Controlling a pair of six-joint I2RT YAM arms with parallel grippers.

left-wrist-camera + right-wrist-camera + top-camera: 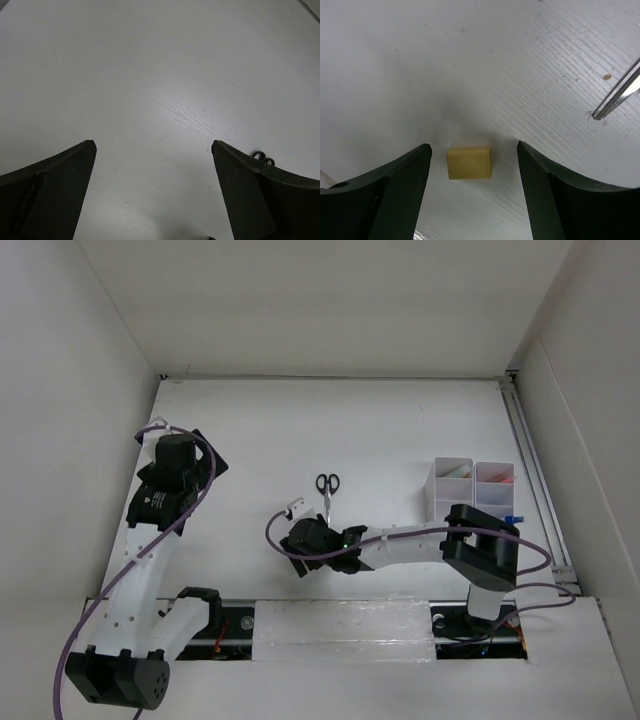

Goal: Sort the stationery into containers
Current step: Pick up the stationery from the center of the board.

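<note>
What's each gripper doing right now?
Left gripper: open, holding nothing.
Right gripper: open, fingers either side of the yellow eraser, not gripping it.

Surface (400, 430): white; closed in by pale panels on three sides
Scissors (327, 496): black-handled; lying flat near the middle; handles toward the far side, blades pointing at the near edge
Bins (470, 485): translucent-white cluster at the right, well apart from the scissors; pink and yellow-green contents show inside, too small to name
Right tool (300, 538): low over the surface, just left of the blade tips; its arm stretches in from the right base, passing in front of the bins
Left tool (168, 478): raised at the far left, well apart from everything else; jaw spacing unreadable here for either tool
</note>
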